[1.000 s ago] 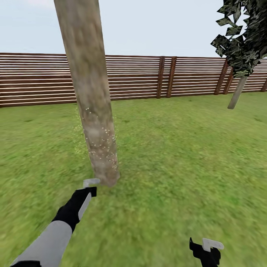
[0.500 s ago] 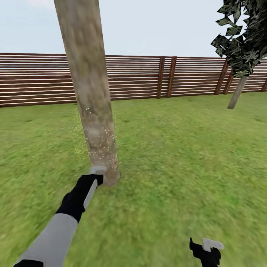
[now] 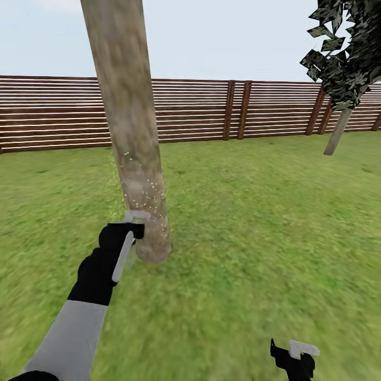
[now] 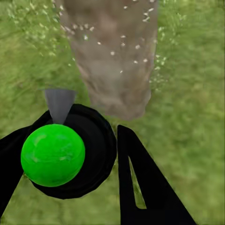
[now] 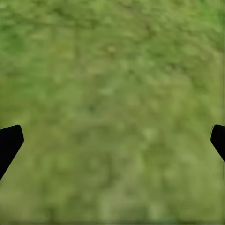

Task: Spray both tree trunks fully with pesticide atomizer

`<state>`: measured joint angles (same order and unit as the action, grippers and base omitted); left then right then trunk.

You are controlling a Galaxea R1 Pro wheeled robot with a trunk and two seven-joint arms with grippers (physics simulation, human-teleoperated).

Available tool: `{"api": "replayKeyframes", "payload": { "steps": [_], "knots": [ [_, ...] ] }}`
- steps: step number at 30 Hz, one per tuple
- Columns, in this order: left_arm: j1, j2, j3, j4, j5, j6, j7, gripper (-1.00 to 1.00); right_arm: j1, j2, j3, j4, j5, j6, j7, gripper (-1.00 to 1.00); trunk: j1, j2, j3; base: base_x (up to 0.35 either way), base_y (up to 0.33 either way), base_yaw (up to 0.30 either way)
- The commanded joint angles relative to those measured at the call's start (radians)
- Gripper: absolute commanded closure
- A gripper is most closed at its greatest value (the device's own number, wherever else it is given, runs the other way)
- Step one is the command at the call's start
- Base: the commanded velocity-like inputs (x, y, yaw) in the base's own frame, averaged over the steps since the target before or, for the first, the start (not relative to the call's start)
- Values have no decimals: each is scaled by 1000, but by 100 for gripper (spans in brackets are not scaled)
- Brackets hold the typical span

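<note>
Grass (image 3: 238, 254) covers the floor up to a brown slat fence (image 3: 201, 108). At left, the left gripper (image 3: 129, 233) is clamped on the pesticide atomizer (image 4: 65, 152), whose grey nozzle faces the base of the tree trunk (image 3: 135, 159), flecked with pale droplets. No writing is legible on the bottle. Farther right, the right gripper (image 3: 296, 354) hangs low with fingers spread apart over lawn; a second tree (image 3: 344, 58) stands by the fence.
</note>
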<state>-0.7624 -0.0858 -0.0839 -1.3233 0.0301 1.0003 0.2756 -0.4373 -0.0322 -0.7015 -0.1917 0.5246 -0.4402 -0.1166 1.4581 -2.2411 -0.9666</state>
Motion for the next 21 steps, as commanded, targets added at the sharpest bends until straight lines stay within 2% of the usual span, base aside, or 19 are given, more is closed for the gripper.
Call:
{"api": "replayKeyframes", "payload": {
  "steps": [1,2,3,5,7,8,10,12,13,15,17,18,20,21],
  "knots": [
    [0,63,15,-35,13,2,0,100,0,0,-1,0,0,0,0,-100,0,0,0,-232,66,0],
    [0,78,15,-37,14,3,0,100,0,0,-1,0,0,0,0,-100,0,0,0,-281,86,0],
    [0,81,14,-39,14,3,0,100,0,0,-1,0,0,0,0,-100,0,0,0,-264,68,0],
    [-4,73,8,-41,16,3,0,100,0,0,-1,0,0,0,0,-100,0,0,0,-138,31,0],
    [-12,39,4,-42,18,7,0,100,0,0,-1,0,0,0,0,-100,0,0,0,-25,6,0],
    [-15,13,0,-42,14,8,0,100,0,0,-1,0,0,0,0,-100,0,0,0,-7,2,0],
    [-29,-15,-20,-41,-5,10,0,100,0,0,-1,0,0,0,0,-100,0,0,0,-3,1,0],
    [-48,-19,-25,-44,-28,12,0,100,0,0,-1,0,0,0,0,-100,0,0,0,0,0,0],
    [-51,-15,-13,-56,-30,13,0,100,0,0,-1,0,0,0,0,-100,0,0,0,0,0,0],
    [-51,-8,66,-102,-31,14,-1,100,0,0,-1,0,0,0,0,-100,0,0,0,0,0,0],
    [-52,4,111,-115,-29,15,-2,100,0,0,-1,0,0,0,0,-100,0,0,0,0,0,0],
    [-52,8,120,-119,-28,15,-3,100,0,0,-1,0,0,0,0,-100,0,0,0,0,0,0],
    [-45,4,113,-121,-24,15,-4,100,-1,0,0,0,0,0,0,-100,0,0,0,0,0,0],
    [-43,-2,82,-120,-22,16,-4,100,0,0,-1,0,0,0,0,-100,0,0,0,0,0,0]
  ]
}}
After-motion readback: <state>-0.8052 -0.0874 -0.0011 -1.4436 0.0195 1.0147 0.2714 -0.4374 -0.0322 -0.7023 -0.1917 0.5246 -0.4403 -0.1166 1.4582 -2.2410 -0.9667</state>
